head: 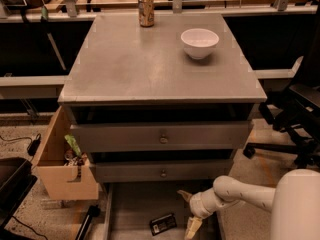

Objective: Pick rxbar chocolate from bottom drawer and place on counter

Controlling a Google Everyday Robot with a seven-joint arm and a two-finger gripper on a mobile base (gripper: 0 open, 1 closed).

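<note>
The rxbar chocolate (163,224), a flat black bar with a pale label patch, lies on the grey floor of the open bottom drawer (135,204), near the frame's lower edge. My gripper (189,213) hangs over the drawer just right of the bar, a short gap apart from it. One pale finger points up-left and the other (192,228) points down, so the jaws stand open and empty. The white arm reaches in from the lower right. The grey counter (130,64) tops the cabinet above.
A white bowl (199,42) and a drink can (146,9) stand on the counter. Two shut drawers with brass knobs (163,138) sit above the open one. A light wooden side box (62,166) stands at the left. A black office chair (295,119) stands at the right.
</note>
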